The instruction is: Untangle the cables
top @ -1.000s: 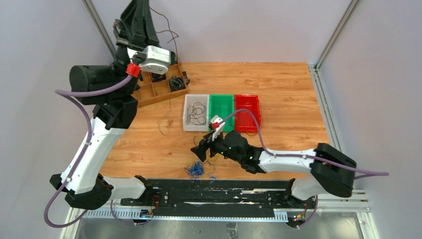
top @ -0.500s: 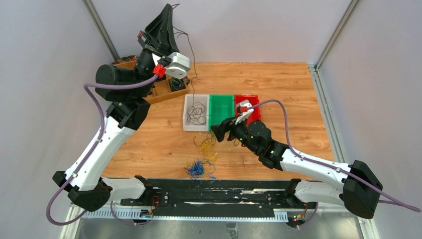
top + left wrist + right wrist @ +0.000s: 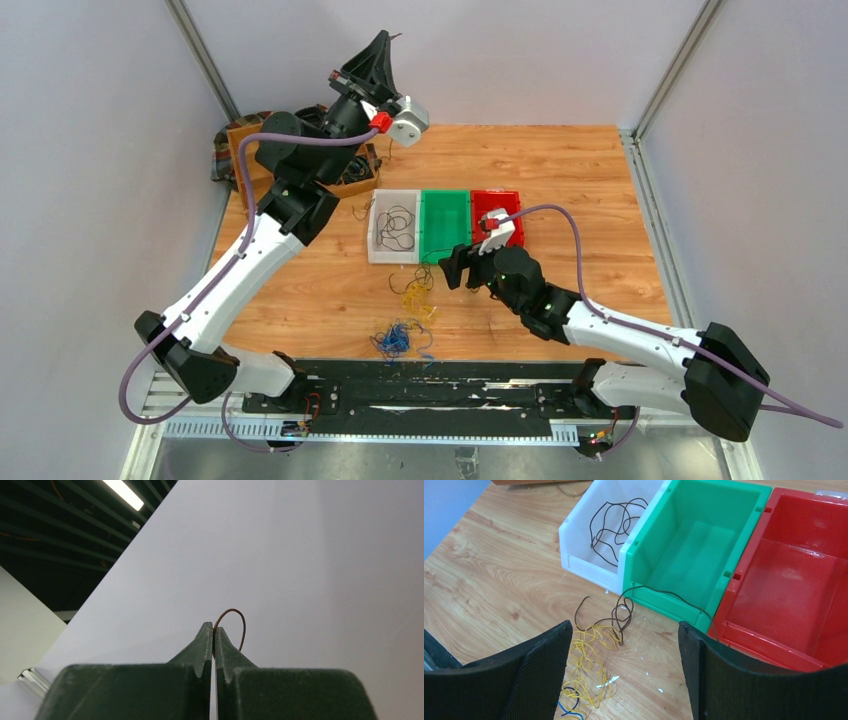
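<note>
Upper left of the top view, the left arm [image 3: 230, 280] rears high, its left gripper [image 3: 384, 40] aimed up at the back wall and clenched on a thin dark wire [image 3: 244, 630] that arches upward. At centre, a black cable [image 3: 396, 228] lies coiled in the white bin [image 3: 372, 225], with the yellow bunch [image 3: 416, 298] and blue bunch [image 3: 397, 340] below it on the table [image 3: 300, 290]. From the lower right the right arm [image 3: 620, 330] reaches in low, right gripper [image 3: 452, 268] spread wide, facing the yellow bunch

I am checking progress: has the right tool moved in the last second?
Yes. In the top view the right tool went upward and rightward, from beside the blue cables to the green bin's near wall.
</note>
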{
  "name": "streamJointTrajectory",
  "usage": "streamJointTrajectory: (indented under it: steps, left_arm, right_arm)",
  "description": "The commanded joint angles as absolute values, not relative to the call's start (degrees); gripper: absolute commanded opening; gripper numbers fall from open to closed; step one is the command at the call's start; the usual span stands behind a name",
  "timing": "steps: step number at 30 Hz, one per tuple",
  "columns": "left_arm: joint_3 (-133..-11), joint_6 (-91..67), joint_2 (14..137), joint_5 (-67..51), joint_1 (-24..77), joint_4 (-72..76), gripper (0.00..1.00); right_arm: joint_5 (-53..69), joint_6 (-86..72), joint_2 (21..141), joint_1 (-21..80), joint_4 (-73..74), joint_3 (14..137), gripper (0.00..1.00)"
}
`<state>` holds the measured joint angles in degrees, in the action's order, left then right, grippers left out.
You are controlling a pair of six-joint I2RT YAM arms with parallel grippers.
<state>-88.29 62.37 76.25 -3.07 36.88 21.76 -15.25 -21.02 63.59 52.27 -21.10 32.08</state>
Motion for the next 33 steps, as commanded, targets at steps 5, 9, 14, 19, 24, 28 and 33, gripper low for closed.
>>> streamJointTrajectory:
  steps: [5,9,14,19,24,28,33]
  left_arm:
    - [-90.3,63.9,78.6,-1.7,36.9,24.5,0.01]
    - [-90.8,64.4,78.9,-2.6,36.8,24.5,0.01]
    - [-94.2,65.0,79.6,-4.0,36.8,25.1,0.01]
    - [-98.1,67.6,80.1,-7.1,36.9,27.4,0.00]
    - [-97.5,68.3,79.1,-8.5,36.9,27.3,0.00]
    - [-92.7,68.7,77.6,-7.6,37.0,27.2,0.00]
    - [-86.5,68.9,76.6,-7.8,36.9,26.7,0.01]
  right_arm:
    - [-17.2,-21.3,62.7,51.1,-19.2,30.6,0.76]
    - [-17.2,-21.5,62.2,50.8,-19.0,29.9,0.76]
    - [-16.6,-21.8,61.8,50.4,-18.3,29.9,0.76]
    - [-16.4,-22.0,61.9,49.9,-18.1,29.8,0.75]
    - [-16.1,-22.6,62.1,49.5,-18.0,29.7,0.75]
    - [-16.0,-22.9,62.3,49.3,-17.9,29.7,0.75]
    - [-16.5,-23.0,61.7,49.2,-17.4,29.4,0.74]
